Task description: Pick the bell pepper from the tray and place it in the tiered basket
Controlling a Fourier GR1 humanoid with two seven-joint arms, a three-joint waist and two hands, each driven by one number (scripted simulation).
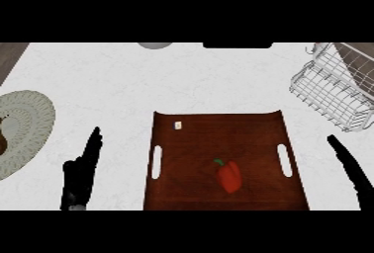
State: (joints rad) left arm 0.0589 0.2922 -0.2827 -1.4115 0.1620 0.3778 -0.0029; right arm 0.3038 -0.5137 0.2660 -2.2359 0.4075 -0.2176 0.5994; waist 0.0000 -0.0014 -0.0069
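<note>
A red bell pepper (230, 176) with a green stem lies on the brown tray (186, 143), right of the tray's middle. The white wire tiered basket (332, 91) stands at the counter's far right. My left hand (82, 170) rests open to the left of the tray, fingers straight and pointing away. At the right edge my right hand (350, 165) stays open too, fingers straight, just outside the tray's right handle slot. Neither hand touches the pepper.
A round woven placemat (29, 123) lies at the left edge with a dark object on it. A grey round object (155, 44) and a dark object (237, 45) sit at the counter's far edge.
</note>
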